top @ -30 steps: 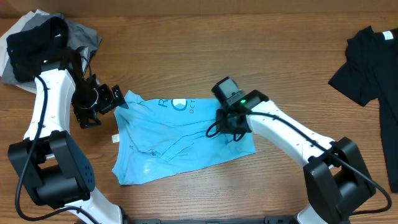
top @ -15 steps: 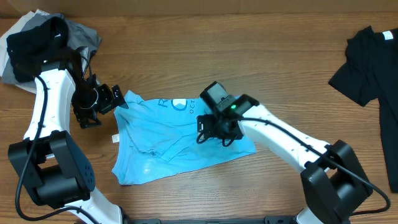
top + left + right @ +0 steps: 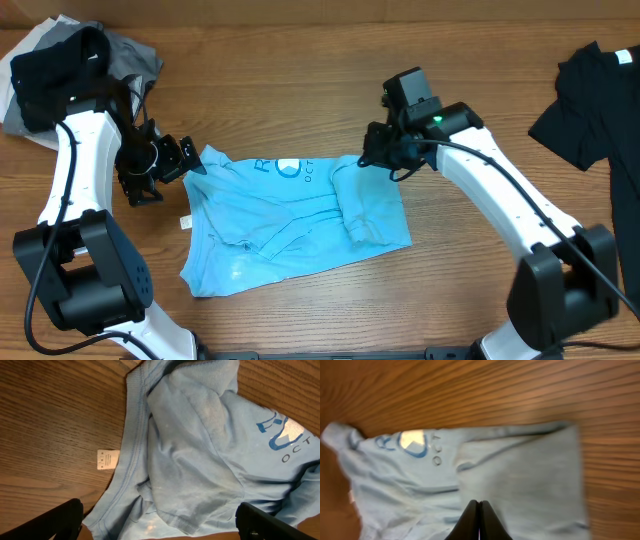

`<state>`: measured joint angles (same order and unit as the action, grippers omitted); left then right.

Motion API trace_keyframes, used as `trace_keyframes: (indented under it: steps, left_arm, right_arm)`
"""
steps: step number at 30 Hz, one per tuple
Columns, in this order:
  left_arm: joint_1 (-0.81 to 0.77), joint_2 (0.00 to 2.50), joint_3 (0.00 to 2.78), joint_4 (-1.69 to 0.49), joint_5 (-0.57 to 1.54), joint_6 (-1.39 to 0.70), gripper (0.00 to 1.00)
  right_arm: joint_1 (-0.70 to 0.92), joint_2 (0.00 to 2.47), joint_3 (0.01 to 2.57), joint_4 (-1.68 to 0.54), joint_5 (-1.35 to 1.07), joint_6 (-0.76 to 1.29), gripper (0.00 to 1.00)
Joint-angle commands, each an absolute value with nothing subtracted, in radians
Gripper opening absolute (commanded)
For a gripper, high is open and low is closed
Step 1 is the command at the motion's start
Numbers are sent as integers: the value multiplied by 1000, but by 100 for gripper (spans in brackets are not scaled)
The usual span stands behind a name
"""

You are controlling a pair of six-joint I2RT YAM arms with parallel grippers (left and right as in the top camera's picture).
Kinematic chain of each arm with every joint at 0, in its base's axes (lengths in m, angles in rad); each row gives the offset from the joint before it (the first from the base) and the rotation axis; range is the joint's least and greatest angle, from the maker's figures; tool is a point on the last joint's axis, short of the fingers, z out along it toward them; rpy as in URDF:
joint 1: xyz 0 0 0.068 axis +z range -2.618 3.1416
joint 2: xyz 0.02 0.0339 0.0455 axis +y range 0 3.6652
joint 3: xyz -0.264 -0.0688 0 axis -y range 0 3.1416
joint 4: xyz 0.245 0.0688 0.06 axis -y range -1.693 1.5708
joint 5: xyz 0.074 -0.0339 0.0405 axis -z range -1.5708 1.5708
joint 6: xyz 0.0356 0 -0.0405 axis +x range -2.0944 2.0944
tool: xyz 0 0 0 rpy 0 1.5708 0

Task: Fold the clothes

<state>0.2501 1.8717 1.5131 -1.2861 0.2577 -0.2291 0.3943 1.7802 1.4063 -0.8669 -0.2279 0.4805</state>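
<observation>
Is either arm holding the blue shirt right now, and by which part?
Nothing is held. The right gripper has its jaws shut with no cloth between them, above the light blue T-shirt. The left gripper is open at its edge.

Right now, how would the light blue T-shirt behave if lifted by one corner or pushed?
Probably floppy: the light blue T-shirt lies creased, its right side doubled over, so a lifted corner would likely drape and the fold fall open. It looks thin and light; a push would likely bunch it rather than slide it whole across the wooden table.
</observation>
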Motion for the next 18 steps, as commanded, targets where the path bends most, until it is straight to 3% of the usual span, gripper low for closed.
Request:
trace_keyframes:
  steps: [1,11,18]
  left_arm:
    - [246,1845,1509,-1286,259,-213,100]
    - [246,1845,1509,-1293,258,-205,100]
    - [246,1845,1509,-1295,255,-201,100]
  right_arm:
    - [404,1871,1413,-841,-392,455,4]
    - [416,2101,1413,-717,-541,456,4]
    - [416,1980,1454,-765,-533,409,4]
